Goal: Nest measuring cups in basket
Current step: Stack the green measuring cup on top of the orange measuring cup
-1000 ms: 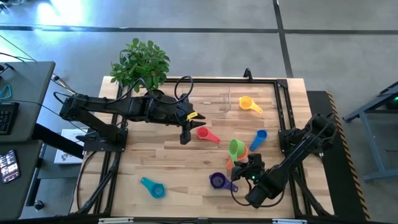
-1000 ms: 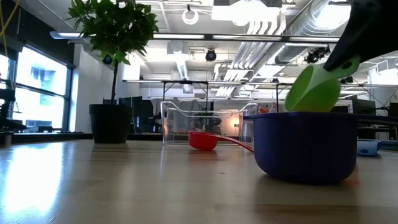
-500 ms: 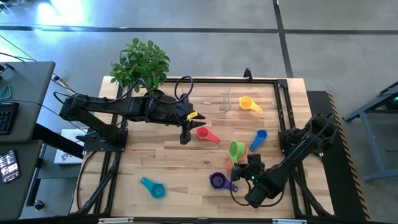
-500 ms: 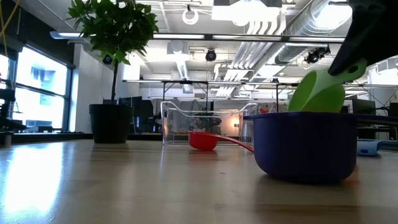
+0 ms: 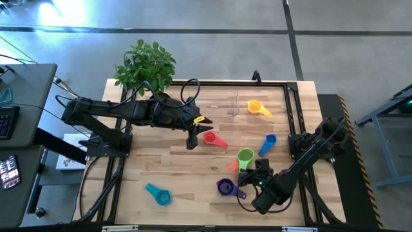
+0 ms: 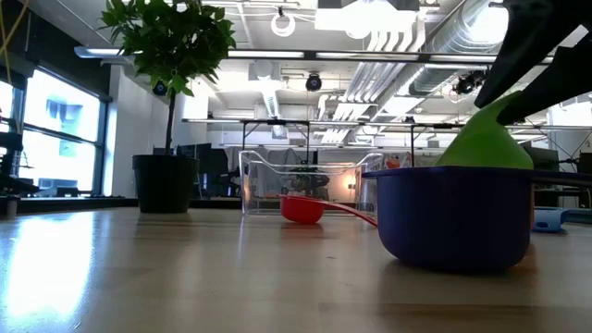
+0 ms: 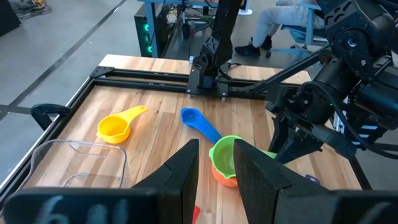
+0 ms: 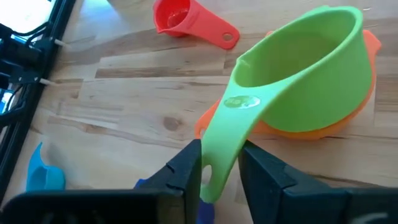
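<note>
The green measuring cup (image 8: 305, 56) sits nested in the orange cup (image 8: 323, 127) at the table's right middle. My right gripper (image 8: 221, 171) is open, one finger on each side of the green cup's handle. The yellow cup (image 5: 257, 108), blue cup (image 5: 267, 143), red cup (image 5: 214, 140), purple cup (image 5: 225, 187) and teal cup (image 5: 158, 193) lie loose on the wood. The clear basket (image 5: 226, 106) stands at the far middle with nothing in it. My left gripper (image 5: 192, 140) hangs above the table near the red cup, open, with nothing between its fingers. My right gripper's fingers (image 8: 186, 165) stand close on both sides of the green cup's flat handle (image 8: 227, 137), near its free end, slanting down from the table's near side. I cannot tell whether they touch it. The cup rests level in the orange cup.
A potted plant (image 5: 145, 64) stands at the far left corner. A black frame (image 5: 293, 116) runs along the table's edges. The purple cup (image 6: 453, 217) lies just near-left of the nested pair. Bare wood lies open at the near left and between the red and teal cups.
The green cup has gone from tilted, bowl raised, to level and has sunk into the orange cup. In the low view my right gripper's fingers, together before, now show apart: it has opened in place. The left arm has kept still.
</note>
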